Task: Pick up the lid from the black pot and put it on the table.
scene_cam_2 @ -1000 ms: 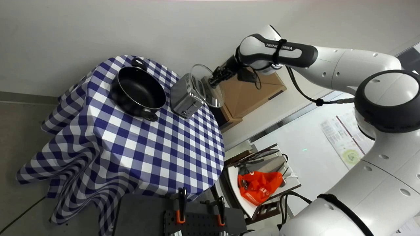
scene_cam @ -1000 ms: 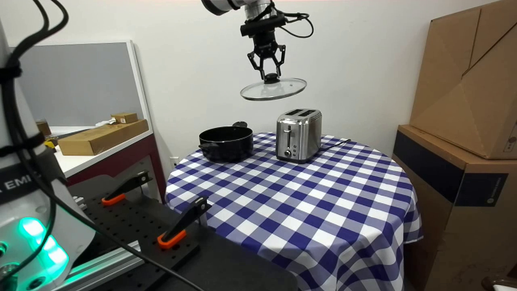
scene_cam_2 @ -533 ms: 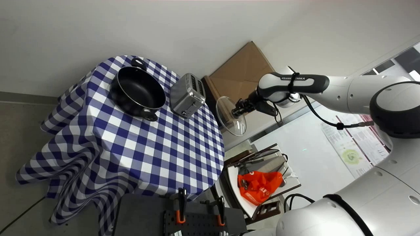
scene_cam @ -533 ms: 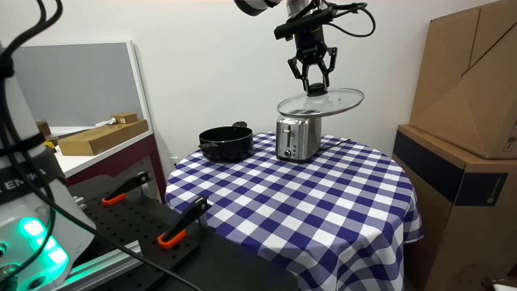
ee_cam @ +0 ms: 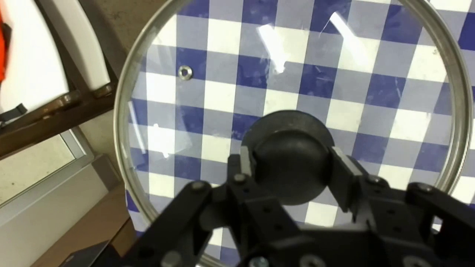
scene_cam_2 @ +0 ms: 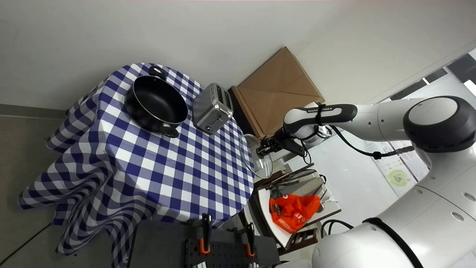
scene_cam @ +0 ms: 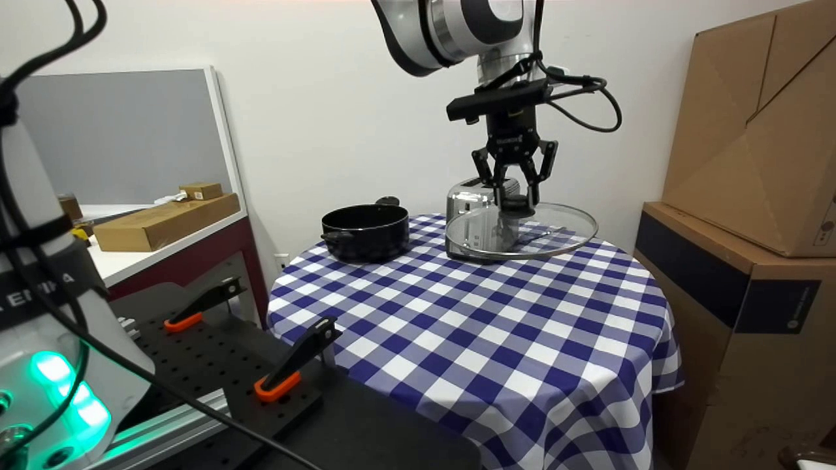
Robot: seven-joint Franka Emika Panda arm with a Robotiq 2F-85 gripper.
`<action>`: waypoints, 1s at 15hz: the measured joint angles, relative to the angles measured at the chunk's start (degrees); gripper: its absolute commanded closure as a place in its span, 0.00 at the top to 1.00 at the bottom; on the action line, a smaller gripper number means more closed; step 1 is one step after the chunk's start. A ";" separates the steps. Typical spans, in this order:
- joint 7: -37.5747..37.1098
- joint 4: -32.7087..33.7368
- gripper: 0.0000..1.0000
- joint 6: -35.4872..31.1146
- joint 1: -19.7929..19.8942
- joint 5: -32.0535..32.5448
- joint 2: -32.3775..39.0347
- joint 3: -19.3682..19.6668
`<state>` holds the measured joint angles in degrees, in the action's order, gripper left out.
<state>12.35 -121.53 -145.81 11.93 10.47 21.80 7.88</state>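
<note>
Held the lid [scene_cam: 522, 236] by its knob [ee_cam: 291, 163] above the table [scene_cam: 470, 313]

Found the black pot [scene_cam: 379, 243] uncovered at the far left of the table, with short handles on its near and far sides; made out a dark inner wall and floor inside. Saw the silver toaster [scene_cam_2: 210, 111] just right of the pot, a little apart, with two dark slots in the top. Past the table's right edge, noted large stacked cardboard boxes [scene_cam: 751, 143], and at the left, on the white counter [scene_cam: 111, 267], smaller brown boxes [scene_cam: 166, 222]; could not see into any of these. Made out an orange bag [scene_cam_2: 293, 208] beyond the near right of the table.

Had the hand [scene_cam: 516, 201] clenched on the lid's knob, with fingers [ee_cam: 343, 178] pressed against either side. Held the lid directly beneath the hand, in the air, right of the pot and well apart from it, nearer than the toaster. Looked through the clear glass at part of the toaster in an exterior view, and at the table's checks in the wrist view.
</note>
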 measured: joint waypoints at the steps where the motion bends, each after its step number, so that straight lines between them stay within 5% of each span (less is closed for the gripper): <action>1: -0.42 -0.12 0.25 -0.69 0.16 -0.04 1.11 0.27; 15: -3.43 3.87 0.25 -7.59 2.06 -0.19 20.41 0.33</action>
<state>8.92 -117.66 -153.40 13.99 10.27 42.21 8.21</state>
